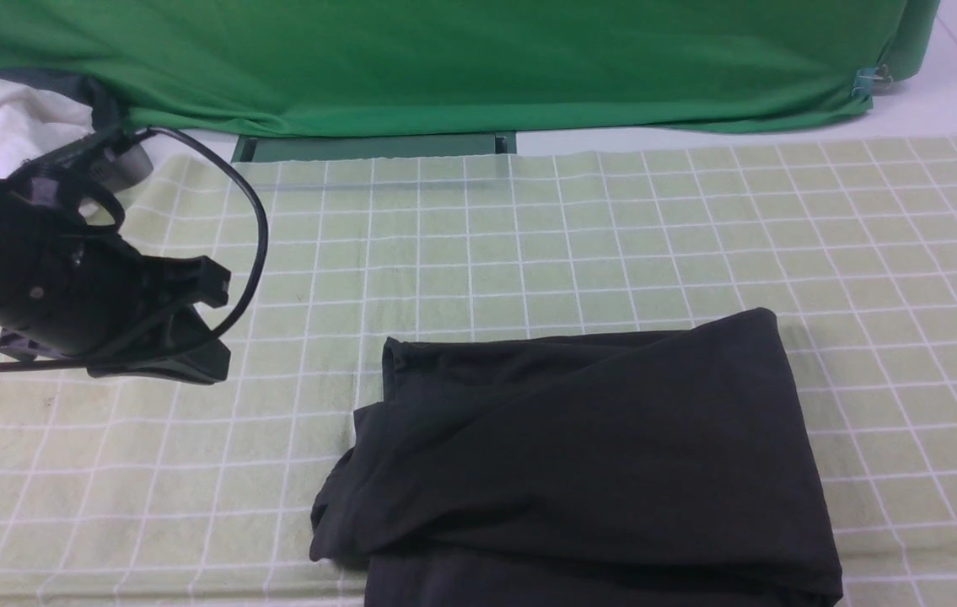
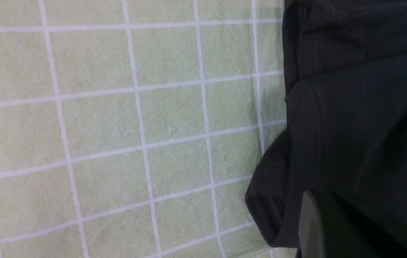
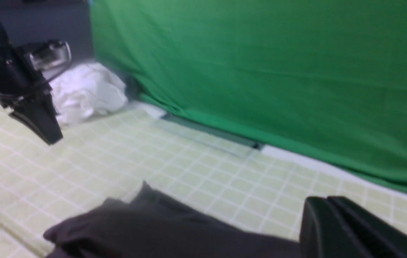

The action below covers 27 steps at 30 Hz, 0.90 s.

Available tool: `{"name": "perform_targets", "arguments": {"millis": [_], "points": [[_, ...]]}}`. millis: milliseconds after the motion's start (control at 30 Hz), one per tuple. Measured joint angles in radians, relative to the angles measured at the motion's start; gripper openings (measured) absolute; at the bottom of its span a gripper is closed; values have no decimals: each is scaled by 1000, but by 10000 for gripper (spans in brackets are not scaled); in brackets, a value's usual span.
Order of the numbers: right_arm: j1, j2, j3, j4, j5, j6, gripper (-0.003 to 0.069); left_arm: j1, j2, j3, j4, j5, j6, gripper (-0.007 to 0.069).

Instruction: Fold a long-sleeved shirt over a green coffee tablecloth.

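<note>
Deep green backdrop behind, the pale checked green coffee tablecloth (image 1: 579, 244) carries the folded long-sleeved shirt (image 1: 588, 464) lying crosswise, rightward of the nearer, closed, empty left tool (image 1: 183, 358); right tool (image 3: 336, 229) closed.

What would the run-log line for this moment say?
shirt: folded, lying on tablecloth | left end effector: shut, empty, raised left of shirt | right end effector: shut, empty
</note>
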<state>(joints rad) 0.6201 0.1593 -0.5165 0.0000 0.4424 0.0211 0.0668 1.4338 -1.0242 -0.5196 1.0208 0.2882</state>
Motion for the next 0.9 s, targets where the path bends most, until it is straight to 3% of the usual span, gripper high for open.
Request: {"name": "perform_targets", "arguments": {"millis": [100,267,900], "points": [[0,19,108,9,-179,-6,17,0,0,0,2,0,21,13],[0,35,170,9,-318,-10,17,0,0,0,5,0,33,13],[0,40,178,8,-349,-10,71,0,0,0,2,0,35,13]]}}
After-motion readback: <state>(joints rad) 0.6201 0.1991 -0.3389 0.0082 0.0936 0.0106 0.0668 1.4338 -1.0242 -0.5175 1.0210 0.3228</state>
